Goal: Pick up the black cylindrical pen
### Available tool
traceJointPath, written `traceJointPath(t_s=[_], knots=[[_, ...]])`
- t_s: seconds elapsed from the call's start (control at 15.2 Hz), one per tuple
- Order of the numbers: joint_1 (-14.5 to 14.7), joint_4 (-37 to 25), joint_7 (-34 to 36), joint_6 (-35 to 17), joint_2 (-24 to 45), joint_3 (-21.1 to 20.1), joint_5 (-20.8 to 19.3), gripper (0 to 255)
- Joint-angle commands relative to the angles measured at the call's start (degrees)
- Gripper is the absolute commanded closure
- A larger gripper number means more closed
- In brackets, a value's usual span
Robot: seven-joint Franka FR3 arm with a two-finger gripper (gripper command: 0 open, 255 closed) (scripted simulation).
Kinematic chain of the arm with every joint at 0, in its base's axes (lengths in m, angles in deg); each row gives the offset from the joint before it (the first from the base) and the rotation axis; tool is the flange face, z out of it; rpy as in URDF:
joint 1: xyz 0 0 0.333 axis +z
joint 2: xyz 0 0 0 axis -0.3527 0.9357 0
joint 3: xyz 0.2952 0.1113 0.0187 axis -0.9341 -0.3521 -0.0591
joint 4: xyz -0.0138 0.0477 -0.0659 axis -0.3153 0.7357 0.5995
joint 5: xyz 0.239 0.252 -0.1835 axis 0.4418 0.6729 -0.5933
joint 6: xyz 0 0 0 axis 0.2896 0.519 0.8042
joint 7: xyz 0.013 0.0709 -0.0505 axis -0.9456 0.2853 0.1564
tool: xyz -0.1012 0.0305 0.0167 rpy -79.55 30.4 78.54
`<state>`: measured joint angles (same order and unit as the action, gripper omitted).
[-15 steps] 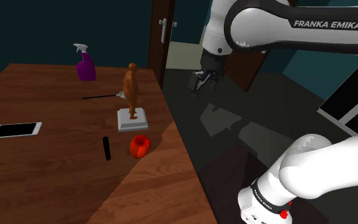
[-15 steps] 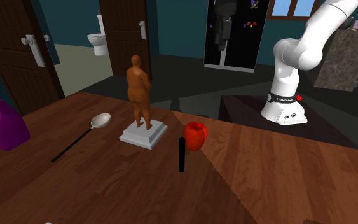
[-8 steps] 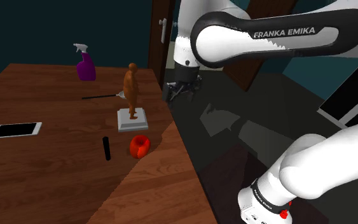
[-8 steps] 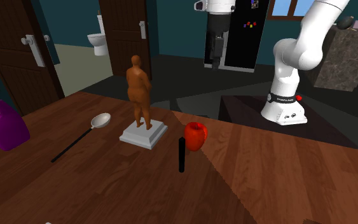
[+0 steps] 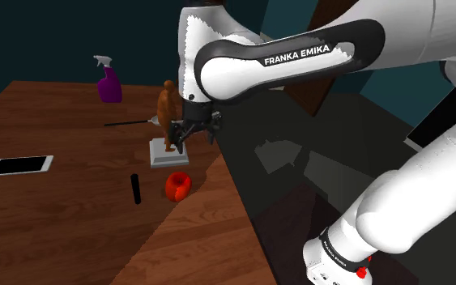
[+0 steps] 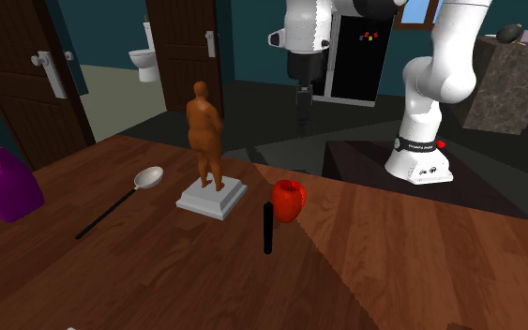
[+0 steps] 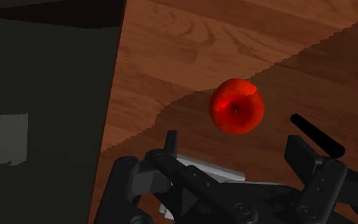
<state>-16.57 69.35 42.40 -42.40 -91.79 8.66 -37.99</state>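
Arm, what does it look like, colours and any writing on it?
The arm has glossy white rounded shells with dark joints. A black band on one link carries white FRANKA EMIKA lettering. The end effector is all black, with two fingers. The base is white with a black ring, a red spot and small dark marks.

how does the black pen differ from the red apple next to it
The black cylindrical pen is slim and straight; the red apple is round, with a dimple. The pen is plain black, the apple bright red. The pen lies flat, lower than the apple. Both rest on the brown wooden table, close but apart.
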Motion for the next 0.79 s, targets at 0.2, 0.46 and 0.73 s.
traceJointPath(t_s=[0.2,0.46,0.73], knots=[[1.9,-8.2,9.0,-1.6,11.8,-2.2,-4.3,0],[5.0,-16.2,15.3,-1.8,21.5,-2.3,-8.1,0],[9.0,-25.8,20.3,-0.9,31.2,-1.3,-11.2,0]])
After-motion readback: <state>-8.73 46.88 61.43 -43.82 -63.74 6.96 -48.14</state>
